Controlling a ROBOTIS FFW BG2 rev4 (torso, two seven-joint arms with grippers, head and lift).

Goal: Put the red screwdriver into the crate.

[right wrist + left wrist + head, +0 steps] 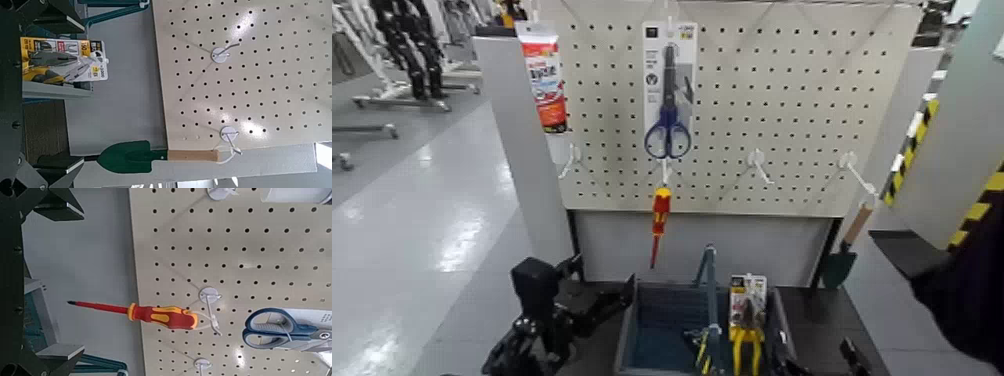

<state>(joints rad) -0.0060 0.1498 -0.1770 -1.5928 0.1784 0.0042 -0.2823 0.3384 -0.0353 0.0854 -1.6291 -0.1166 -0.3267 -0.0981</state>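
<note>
The red screwdriver [659, 222] hangs tip down from a hook on the pegboard, below the scissors card; its handle is red with a yellow band [160, 315]. Directly beneath stands the dark blue-grey crate [632, 325] with its upright middle handle [708, 270]. My left gripper [594, 300] sits low, left of the crate, below and to the left of the screwdriver. In the left wrist view it [74, 280] is open, facing the screwdriver's tip from a short distance. My right gripper [70, 90] is open too, low at the crate's right side.
Blue-handled scissors on a card [668, 100] hang above the screwdriver. A tube [545, 80] hangs at the board's left edge and a green trowel [839, 262] at its lower right. Yellow-handled pliers on a card [746, 320] stand in the crate.
</note>
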